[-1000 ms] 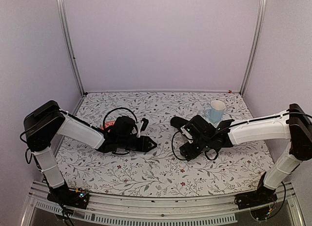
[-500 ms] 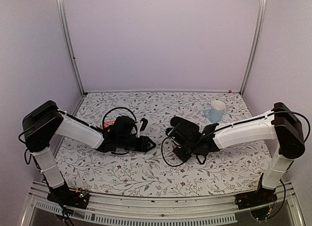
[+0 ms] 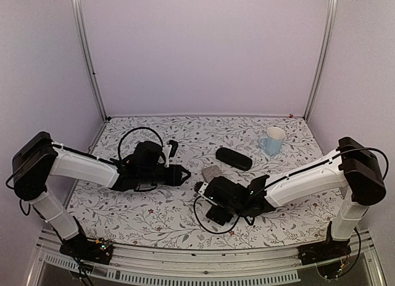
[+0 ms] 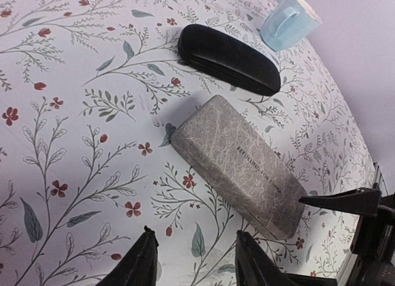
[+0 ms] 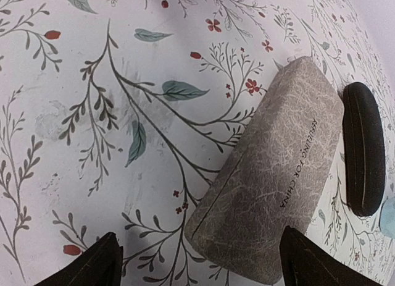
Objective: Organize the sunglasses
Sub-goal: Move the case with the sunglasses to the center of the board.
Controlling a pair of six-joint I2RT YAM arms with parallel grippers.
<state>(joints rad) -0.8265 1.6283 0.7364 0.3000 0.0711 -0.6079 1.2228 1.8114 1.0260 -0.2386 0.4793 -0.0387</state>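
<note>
Fingers of the right gripper point(image 5: 199, 233) stand wide apart and clamp nothing. In its wrist view the near end of the grey marbled rectangular case point(image 5: 271, 175) sits just ahead of the gap. The case's long axis runs from 7 o'clock up to 1 o'clock, and its lid seam looks shut. At 2 o'clock, just beside the far corner, lies the black oval case point(image 5: 363, 150), also shut.

The left gripper point(image 4: 194, 231) is partly spread and empty, with only the flowered tablecloth point(image 4: 74, 113) showing between its fingers. From it the grey case lies at 1 o'clock, its long axis running 10 to 4 o'clock. The black oval case sits farther out at 12 o'clock, with a strip of cloth between the two cases. A pale blue mug point(image 4: 287, 20) stands at the far 1 o'clock edge. One dark finger of the right gripper shows at 4 o'clock, near the grey case's corner.

Neither pair of sunglasses shows in any view. Whether they lie under an arm or inside a case cannot be told, so their bearing from either gripper is unknown.

From above, the grey case sits at the right gripper's 12 o'clock and the left gripper's 3 o'clock, with the right gripper nearer. If that case is next, the right arm looks better placed. Its wrist would probably need turning to close squarely across the case's short width.
</note>
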